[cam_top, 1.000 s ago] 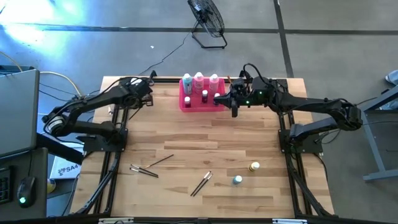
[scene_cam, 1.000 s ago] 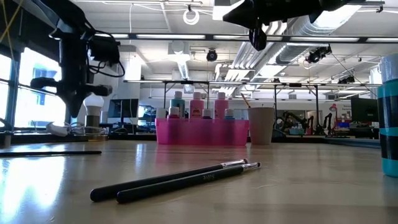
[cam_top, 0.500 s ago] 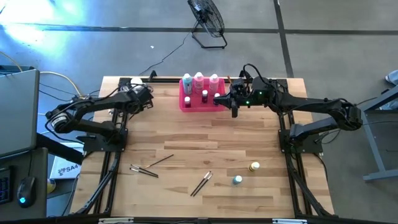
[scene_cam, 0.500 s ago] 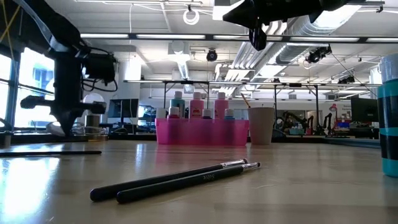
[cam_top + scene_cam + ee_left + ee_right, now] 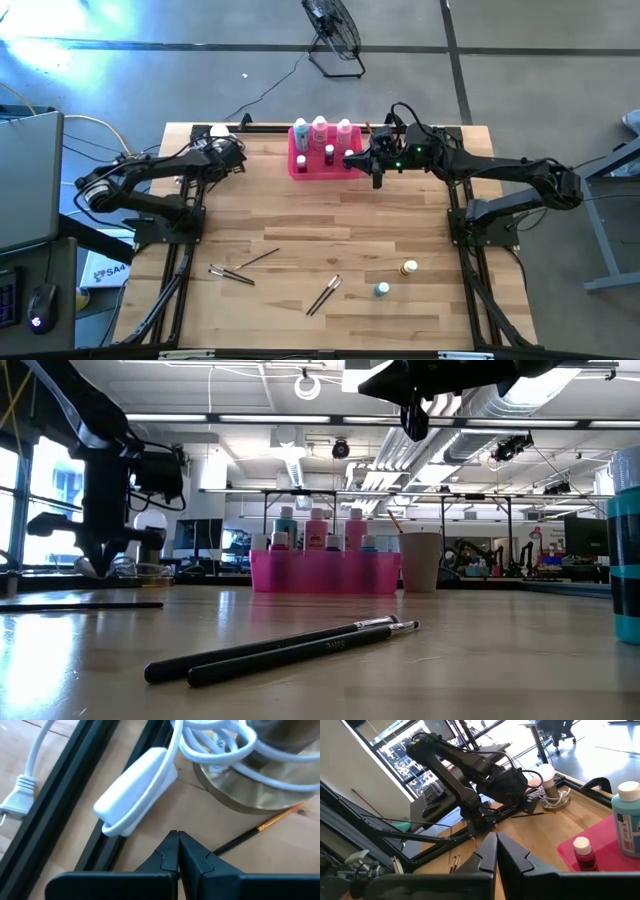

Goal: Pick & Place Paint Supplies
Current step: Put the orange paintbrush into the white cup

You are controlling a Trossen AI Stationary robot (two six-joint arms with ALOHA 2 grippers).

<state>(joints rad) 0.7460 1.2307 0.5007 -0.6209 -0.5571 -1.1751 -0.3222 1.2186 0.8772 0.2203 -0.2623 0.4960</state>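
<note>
A pink tray point(image 5: 300, 163) at the table's far edge holds three taller white-capped bottles point(image 5: 319, 130) and tiny bottles point(image 5: 329, 153). Paintbrushes point(image 5: 230, 272) point(image 5: 323, 295) lie on the near half of the table, with a yellow tiny bottle point(image 5: 408, 268) and a teal one point(image 5: 382, 290). My left gripper point(image 5: 177, 840) is shut and low over the far left corner. One more paintbrush point(image 5: 260, 827) lies just beside it, its handle running behind one finger. My right gripper point(image 5: 377, 180) hangs shut above the tray's right end, holding nothing.
A brass-based object wound with white cord point(image 5: 250, 780) and a white cord switch point(image 5: 135, 795) sit by the black frame rail point(image 5: 75, 795) at the far left corner. A pale cup point(image 5: 420, 560) stands right of the tray. The table's middle is bare wood.
My left gripper has sunk toward the table at the far left corner and its wrist has rolled; it stays shut. My right arm has kept still.
</note>
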